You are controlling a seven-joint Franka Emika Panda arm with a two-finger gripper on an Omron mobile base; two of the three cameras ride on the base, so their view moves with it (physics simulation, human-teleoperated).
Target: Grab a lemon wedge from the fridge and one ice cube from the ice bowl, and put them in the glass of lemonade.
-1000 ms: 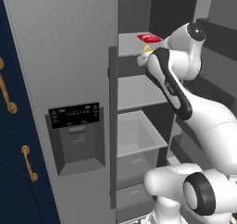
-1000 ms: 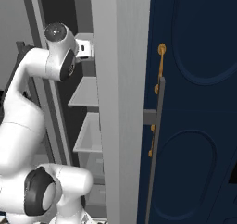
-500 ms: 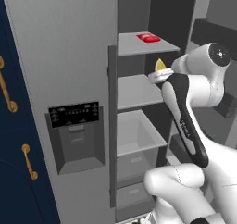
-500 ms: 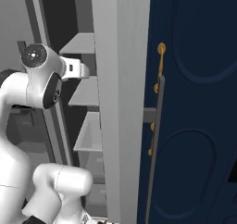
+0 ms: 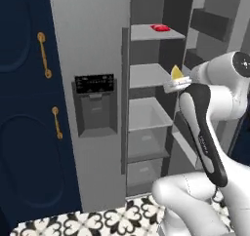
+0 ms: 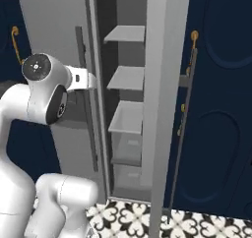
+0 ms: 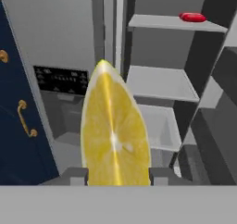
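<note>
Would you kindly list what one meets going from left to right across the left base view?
Gold cabinet handles → black dispenser panel → flat red item → lemon wedge held in the tool.

Glossy white arm (image 5: 210, 147), dark joints, seemingly cable-free

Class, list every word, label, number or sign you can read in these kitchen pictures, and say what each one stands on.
None can be read.
Dispenser panel on the fridge: faint pale marks, too small and blurred to read.
Lemon wedge, red item, navy cabinets: no writing visible.
</note>
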